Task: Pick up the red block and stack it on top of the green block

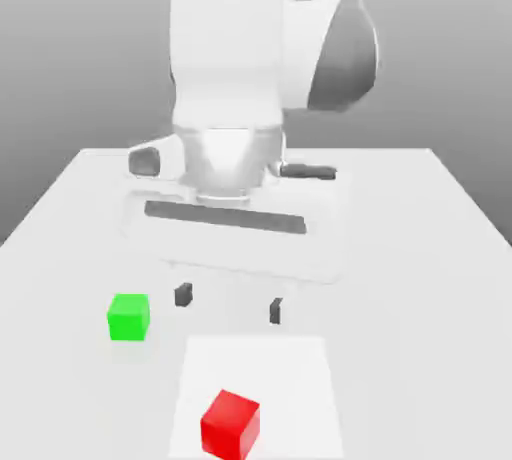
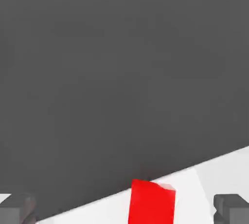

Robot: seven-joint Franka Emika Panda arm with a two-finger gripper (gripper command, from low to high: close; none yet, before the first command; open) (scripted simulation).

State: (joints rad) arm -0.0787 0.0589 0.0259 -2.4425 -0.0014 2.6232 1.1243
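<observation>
Red block (image 1: 230, 425) sat on the desk (image 1: 420, 278) close to the near edge, roughly mid-width, turned slightly so a corner faced the exterior view. It lay on a paler rectangular patch (image 1: 300, 368) of the desk surface. Green block (image 1: 128, 316) sat further back, toward the exterior view's left, well apart from red, square on the desk, nothing on top.

Tool (image 1: 229, 302) hung above the desk behind the red block, pointing down, fingertips (image 1: 183, 294) spread to full width and empty. Nothing between them. It was beside green, not over it, and not yet over red either. In the hand view the red block (image 2: 151, 202) showed between the two fingertips (image 2: 232, 207) but off toward the picture's edge, so the tool was short of centred on it.

Step in hand, as I read it: approach, before any grasp. No stacking progress.

Next move probably needed:
- shift the tool toward the near edge until red sat centred between the fingers
- likely a small wrist turn to square the fingers to red's flat faces, given its yaw
- descend straight, close on opposite faces

Risk: clipping a corner of the rotated cube and nudging it toward the near edge. Green was clear of the descent path.
</observation>
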